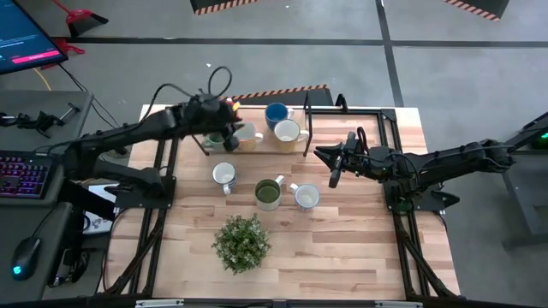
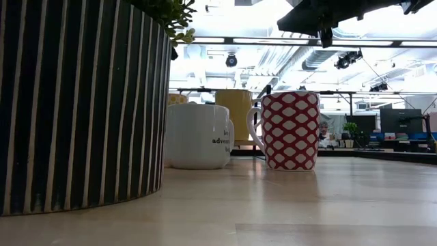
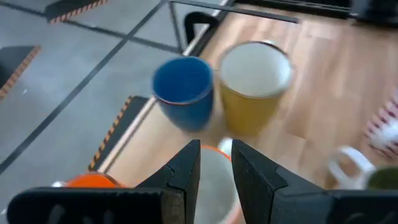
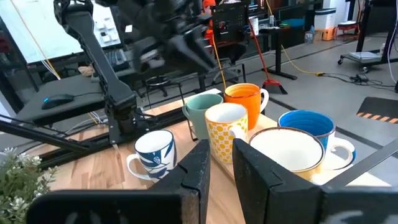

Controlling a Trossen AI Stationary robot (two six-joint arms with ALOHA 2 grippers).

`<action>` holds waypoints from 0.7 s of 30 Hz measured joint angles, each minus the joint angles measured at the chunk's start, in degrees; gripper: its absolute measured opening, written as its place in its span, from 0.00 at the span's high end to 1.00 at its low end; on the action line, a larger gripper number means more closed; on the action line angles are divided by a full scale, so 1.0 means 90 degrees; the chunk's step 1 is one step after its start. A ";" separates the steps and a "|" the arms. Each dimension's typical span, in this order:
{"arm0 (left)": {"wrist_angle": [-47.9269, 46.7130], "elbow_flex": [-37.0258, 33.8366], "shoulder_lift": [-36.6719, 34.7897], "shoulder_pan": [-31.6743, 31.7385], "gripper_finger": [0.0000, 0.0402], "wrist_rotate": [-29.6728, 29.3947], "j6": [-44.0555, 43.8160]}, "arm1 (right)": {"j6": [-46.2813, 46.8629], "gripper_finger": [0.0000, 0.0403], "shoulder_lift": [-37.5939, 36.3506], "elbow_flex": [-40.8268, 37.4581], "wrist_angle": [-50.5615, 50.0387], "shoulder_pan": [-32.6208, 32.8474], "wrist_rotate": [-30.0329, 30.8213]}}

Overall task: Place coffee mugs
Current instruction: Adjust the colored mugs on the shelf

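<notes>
We see the left gripper point(image 1: 224, 130) over the back row of mugs, fingers point(image 3: 186, 171) a narrow gap apart in the air above them. Blue mug point(image 1: 276, 114) and yellow mug point(image 1: 286, 132) sit just beyond. Right gripper point(image 1: 322, 155) hangs right of the yellow mug, jaws nearly closed, holding nothing. Three more mugs stand between that row and the plant point(image 1: 241, 241).
</notes>
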 joint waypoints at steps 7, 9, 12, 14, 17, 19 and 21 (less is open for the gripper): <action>-0.0485 0.1142 0.1143 0.0720 0.80 0.0005 -0.0064 | 0.0131 0.86 0.0000 -0.0001 -0.0028 0.0000 -0.0008; -0.0833 0.1459 0.1449 0.0820 0.80 0.0005 -0.0116 | 0.0138 0.86 0.0000 0.0000 -0.0061 0.0000 -0.0010; -0.1251 0.1958 0.1836 0.0897 0.80 0.0206 -0.0292 | 0.0138 0.86 0.0000 0.0000 -0.0073 0.0000 -0.0010; -0.1406 0.2253 0.2048 0.0945 0.80 0.0510 -0.0362 | 0.0131 0.86 0.0000 -0.0001 -0.0073 0.0000 -0.0010; -0.1510 0.2599 0.2343 0.0960 0.80 0.0750 -0.0386 | 0.0121 0.86 0.0002 -0.0001 -0.0076 0.0000 -0.0010; -0.1536 0.2764 0.2502 0.0965 0.80 0.0745 -0.0384 | 0.0119 0.86 0.0002 -0.0002 -0.0076 0.0000 -0.0010; -0.1666 0.2890 0.2676 0.0980 0.81 0.0674 -0.0384 | 0.0119 0.86 0.0002 -0.0001 -0.0076 0.0000 -0.0010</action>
